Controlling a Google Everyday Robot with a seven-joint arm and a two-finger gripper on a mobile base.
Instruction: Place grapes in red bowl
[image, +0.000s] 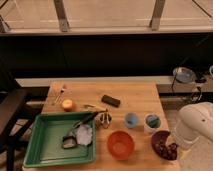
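Hanging over the 4 o'clock corner of the wooden tabletop (135, 92), the robot's white arm (197, 125) sets its end effector (176, 145) at the right-hand rim of a dark purple bowl (156, 141); whether the end effector is spread, pressed together or pinching anything cannot be told, as the arm's bulk covers it; the grapes (167, 148), pale tan pieces on a dark mass, lie inside that purple bowl, at the tabletop's 4 o'clock; the red bowl (120, 144), round and orange-red, stands upright at 6 o'clock near the front edge, at 9 o'clock from the purple bowl and apart from it, its inside showing plain orange-red; a small blue cup (131, 120) and a white cup with something blue-green in it stand side by side just beyond the two bowls, toward 12 o'clock from the gap between them; a green tray (50, 147) fills the 8 o'clock corner, holding a crumpled white item (83, 134) among dark utensils; a small metal object (104, 119) sits just beside the tray's 2 o'clock corner; an orange-yellow round fruit (67, 104) rests at 10 o'clock, just past the tray's far rim; a flat black object (111, 101) lies near the tabletop's middle; a pale utensil (61, 93) lies near the 11 o'clock corner.
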